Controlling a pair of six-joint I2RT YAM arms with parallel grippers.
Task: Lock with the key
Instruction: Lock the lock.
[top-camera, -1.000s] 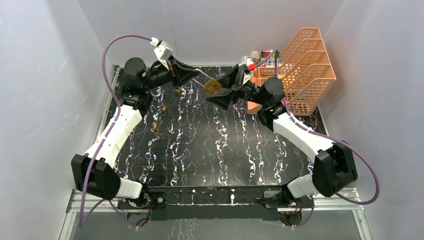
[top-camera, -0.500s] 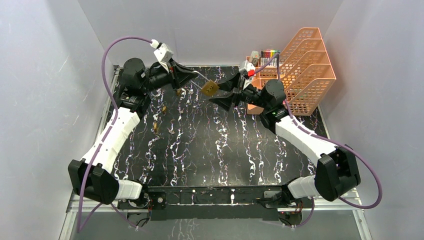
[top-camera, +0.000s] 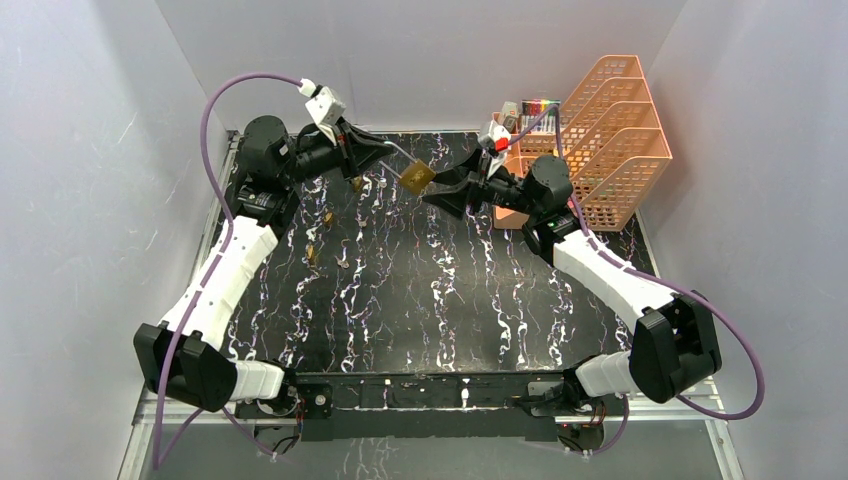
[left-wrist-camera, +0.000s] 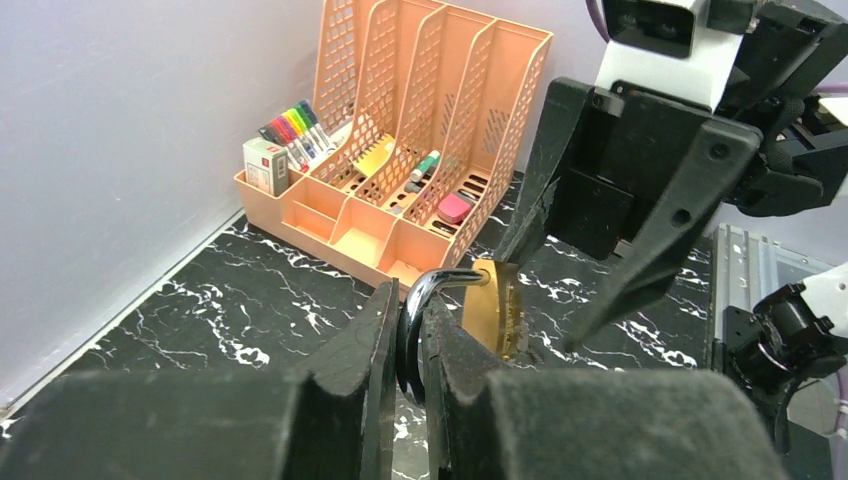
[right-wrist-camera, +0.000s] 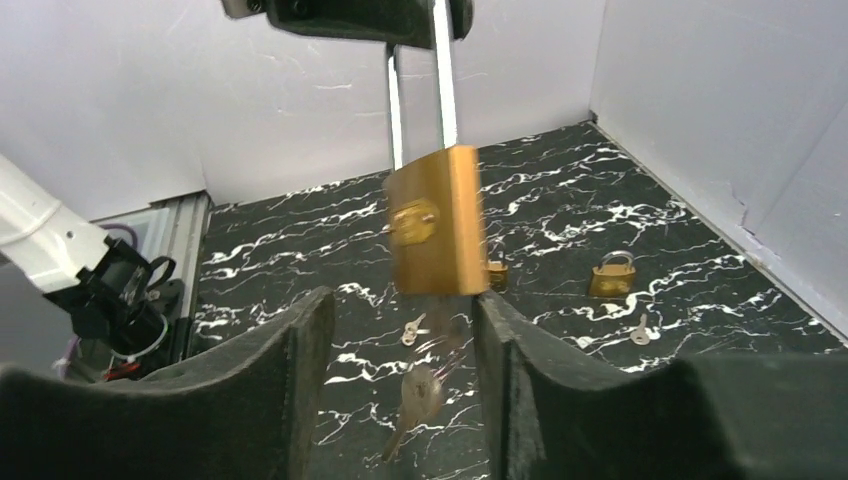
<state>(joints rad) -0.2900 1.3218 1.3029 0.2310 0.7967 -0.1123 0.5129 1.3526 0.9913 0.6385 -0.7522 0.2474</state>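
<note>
Above the far end of the worktop (top-camera: 400, 300), my left tool (left-wrist-camera: 412, 318) is clamped on the shackle of the padlock (right-wrist-camera: 435, 220), holding it aloft. My right tool (right-wrist-camera: 402, 310) stands apart, flanking its lower end. I should centre the padlock, close squarely, then work the blurred key (right-wrist-camera: 418, 395) beneath.

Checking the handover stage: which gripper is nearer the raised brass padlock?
Left. The left gripper is shut on the shackle of the padlock, holding it in the air. The right gripper faces its body, jaws open, not gripping it.

Bright, even, diffuse light, soft shadows; padlock (right-wrist-camera: 433, 222) slightly blurred in the right wrist view.
</note>
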